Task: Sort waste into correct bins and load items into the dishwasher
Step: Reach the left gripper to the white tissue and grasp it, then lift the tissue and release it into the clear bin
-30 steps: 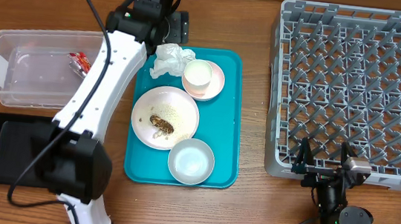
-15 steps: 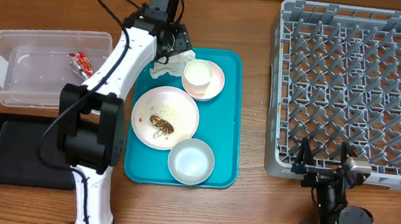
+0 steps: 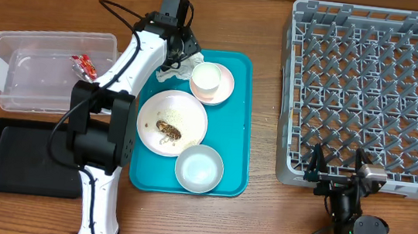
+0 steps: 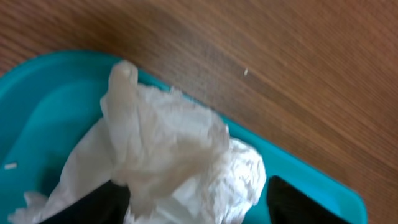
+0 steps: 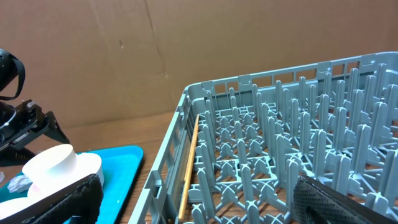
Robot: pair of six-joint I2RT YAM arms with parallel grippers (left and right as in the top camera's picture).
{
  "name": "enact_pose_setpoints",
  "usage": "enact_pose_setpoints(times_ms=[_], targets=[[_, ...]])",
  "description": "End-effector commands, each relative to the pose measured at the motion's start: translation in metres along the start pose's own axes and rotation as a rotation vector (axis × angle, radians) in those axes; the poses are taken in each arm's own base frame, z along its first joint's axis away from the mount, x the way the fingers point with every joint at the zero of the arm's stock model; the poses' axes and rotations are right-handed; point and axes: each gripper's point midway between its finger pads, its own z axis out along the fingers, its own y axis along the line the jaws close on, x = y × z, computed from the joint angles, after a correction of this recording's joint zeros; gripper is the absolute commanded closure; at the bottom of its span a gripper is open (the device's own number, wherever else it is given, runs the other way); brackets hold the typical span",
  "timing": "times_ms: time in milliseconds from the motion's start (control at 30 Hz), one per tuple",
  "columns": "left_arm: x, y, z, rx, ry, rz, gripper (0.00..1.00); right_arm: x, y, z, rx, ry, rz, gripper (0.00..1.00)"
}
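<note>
- The left gripper sat at the upper left corner of the teal tray, its 2 fingers apart on either side of the crumpled napkin.
- Only the fingertips showed at the bottom edge of the wrist view, so contact could not be made out.
- From overhead, the arm hid part of the napkin and 1 corner of the black tray.
- The wrapper lay in the clear tub.
- The right gripper, jaws spread, rested at lower right beside the rack, which was cut off at the frame's right edge.

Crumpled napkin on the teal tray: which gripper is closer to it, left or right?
Left. The left gripper is at the napkin, fingers either side; the right gripper is far off at the dish rack's near edge.
</note>
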Motion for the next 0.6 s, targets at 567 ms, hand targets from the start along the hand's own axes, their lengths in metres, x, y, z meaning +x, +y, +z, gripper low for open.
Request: enact_pose_setpoints(times_ms=[567], targets=[[-0.016,0.030,0.011,-0.135,-0.100,-0.064,0.75,0.003,-0.002,0.000,0.003,0.003,-0.007,0.00]])
